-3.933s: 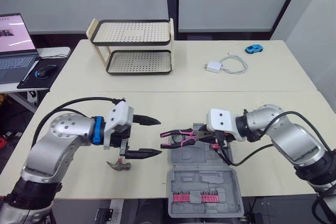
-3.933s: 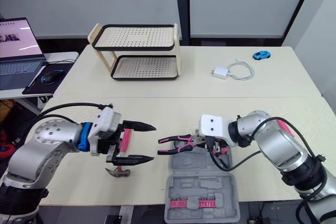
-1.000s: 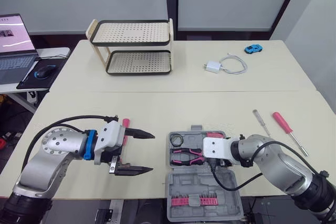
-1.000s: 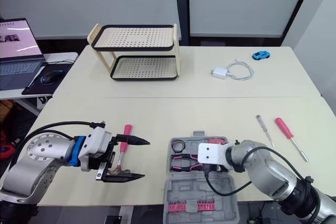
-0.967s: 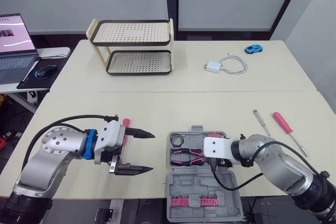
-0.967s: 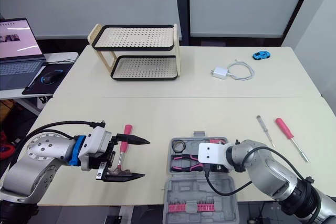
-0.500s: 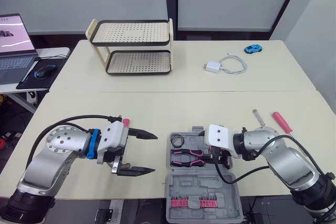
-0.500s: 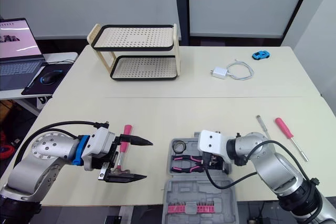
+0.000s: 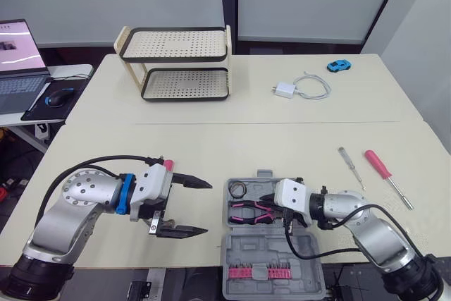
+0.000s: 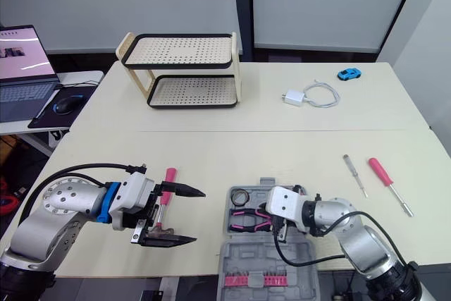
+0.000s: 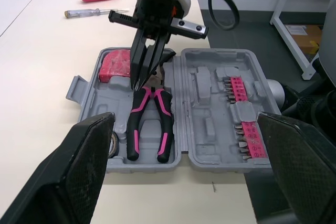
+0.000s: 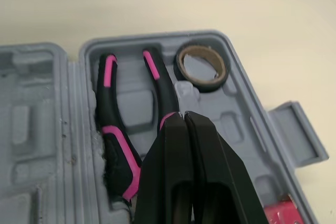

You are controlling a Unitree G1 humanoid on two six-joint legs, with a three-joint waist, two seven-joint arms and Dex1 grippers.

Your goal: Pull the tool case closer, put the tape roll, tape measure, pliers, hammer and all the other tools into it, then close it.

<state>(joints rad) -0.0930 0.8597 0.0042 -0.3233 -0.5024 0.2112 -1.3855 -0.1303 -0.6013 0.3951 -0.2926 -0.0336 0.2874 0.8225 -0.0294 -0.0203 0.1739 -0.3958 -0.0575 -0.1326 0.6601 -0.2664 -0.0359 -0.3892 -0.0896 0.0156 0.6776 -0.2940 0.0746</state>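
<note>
Left gripper (image 9: 204,206): fingers spread wide, holding nothing, poised over the hammer (image 10: 169,177). Hammer: pink handle lies on the table left of the case, its head mostly hidden under the gripper. It is likely stiff and head-heavy, so best taken on the handle close to the head to limit tipping. Tool case (image 9: 264,244): open, at the near table edge. Tape roll (image 12: 207,83): seated in its pocket, light. Pliers (image 11: 163,124): lying in their recess, handles apart. Right gripper (image 12: 184,116): fingers pressed together, empty, tips at the pliers' pivot; contact cannot be told. Tape measure (image 11: 116,62): red, in the case, partly covered. Two screwdrivers (image 9: 382,169): slim, well right of the case, likely to roll.
</note>
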